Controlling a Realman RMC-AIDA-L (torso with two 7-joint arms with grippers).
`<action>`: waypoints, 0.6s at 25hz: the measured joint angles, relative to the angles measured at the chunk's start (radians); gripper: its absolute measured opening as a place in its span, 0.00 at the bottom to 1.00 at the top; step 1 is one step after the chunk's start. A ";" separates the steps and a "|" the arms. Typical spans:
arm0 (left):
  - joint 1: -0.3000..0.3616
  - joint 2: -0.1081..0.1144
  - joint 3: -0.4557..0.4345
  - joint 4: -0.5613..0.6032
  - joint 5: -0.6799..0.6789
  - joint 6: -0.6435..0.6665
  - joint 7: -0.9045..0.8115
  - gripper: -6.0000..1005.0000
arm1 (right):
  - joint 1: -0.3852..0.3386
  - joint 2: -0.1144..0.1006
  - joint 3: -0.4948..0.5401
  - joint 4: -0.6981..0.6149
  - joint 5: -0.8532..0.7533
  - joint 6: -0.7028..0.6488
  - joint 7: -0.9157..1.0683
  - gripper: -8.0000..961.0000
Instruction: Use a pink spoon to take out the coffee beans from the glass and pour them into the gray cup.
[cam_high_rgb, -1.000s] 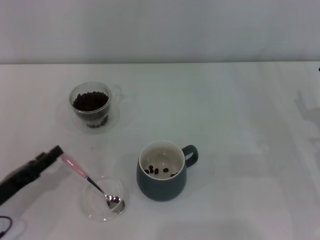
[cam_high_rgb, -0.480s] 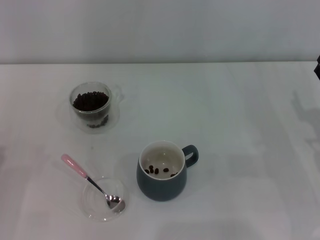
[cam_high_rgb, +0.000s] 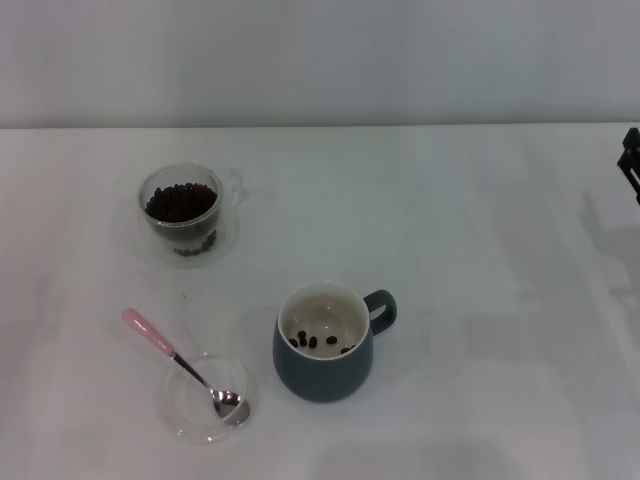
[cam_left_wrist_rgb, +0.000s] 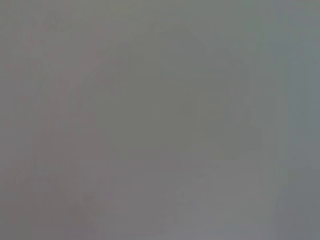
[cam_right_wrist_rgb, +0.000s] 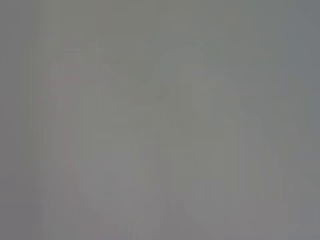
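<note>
Head view catches only a small dark piece of the right claw (cam_high_rgb: 631, 163) at the far right edge of the picture, well apart from the gray cup (cam_high_rgb: 325, 356) and above the table (cam_high_rgb: 480, 260); whether it is spread or pressed together cannot be told. It holds nothing that can be seen. The left claw does not appear in any view, and both wrist views show only a flat gray blur with nothing to make out.

Taking the gray cup as the landmark, it stands upright near the front middle of the table, its loop handle turned toward the right claw's side. A few coffee beans (cam_high_rgb: 318, 341) lie on its cream-white bottom.

Just to the left of the cup, a shallow clear dish (cam_high_rgb: 209, 398) sits on the table. The pink spoon (cam_high_rgb: 185, 367) rests with its metal bowl inside that dish and its pink handle slanting up and out over the rim, away from the cup. No claw touches it.

Farther back and to the left of the cup stands the glass (cam_high_rgb: 184, 213), upright, holding a dark heap of beans, well apart from both the cup and the spoon.
</note>
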 joint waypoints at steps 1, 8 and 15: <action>0.000 0.000 0.002 -0.002 0.001 -0.005 -0.001 0.84 | -0.001 0.000 0.000 0.004 0.000 0.013 0.000 0.89; -0.008 -0.002 0.002 -0.047 -0.002 -0.034 -0.007 0.84 | -0.005 0.000 -0.010 0.007 0.002 0.064 -0.007 0.89; -0.038 -0.002 0.001 -0.088 -0.001 -0.036 -0.011 0.84 | -0.006 0.002 -0.008 0.008 0.006 0.122 -0.004 0.89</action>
